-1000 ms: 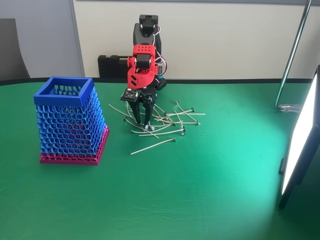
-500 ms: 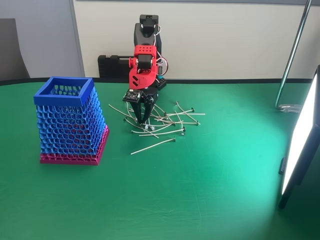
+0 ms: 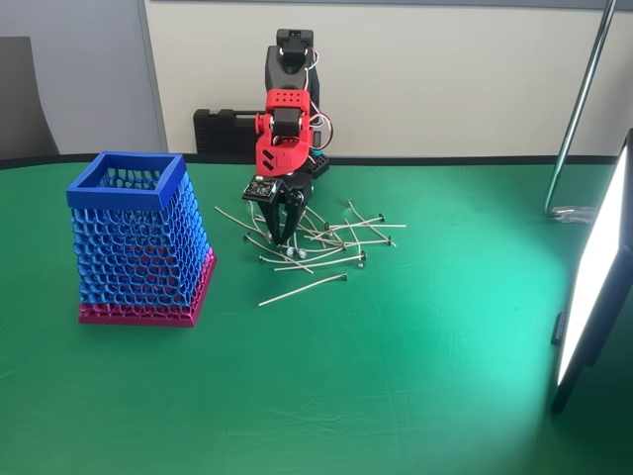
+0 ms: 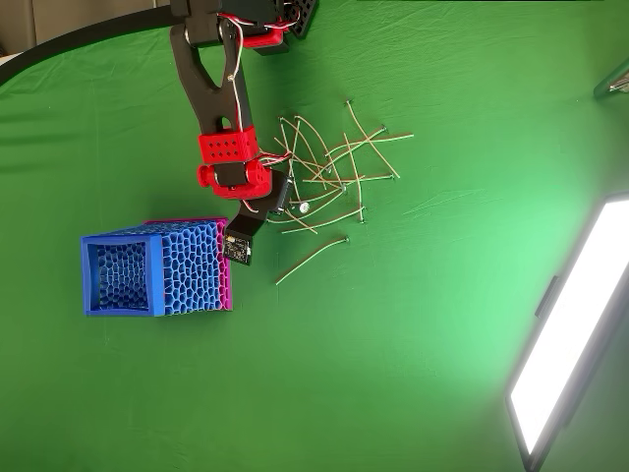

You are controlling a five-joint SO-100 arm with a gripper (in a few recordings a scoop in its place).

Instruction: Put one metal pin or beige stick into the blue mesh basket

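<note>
I had the gripper (image 3: 279, 236) low in the pile of pins (image 3: 336, 237) at the centre of the fixed view. Its fingers looked nearly closed, but I could not tell if a pin was between them. The blue mesh basket (image 3: 138, 242) stood at the left of that frame, near the pile and not touching it. I judged the pins light, thin, bendable and slippery, so the best hold was across the middle of one shaft.
</note>
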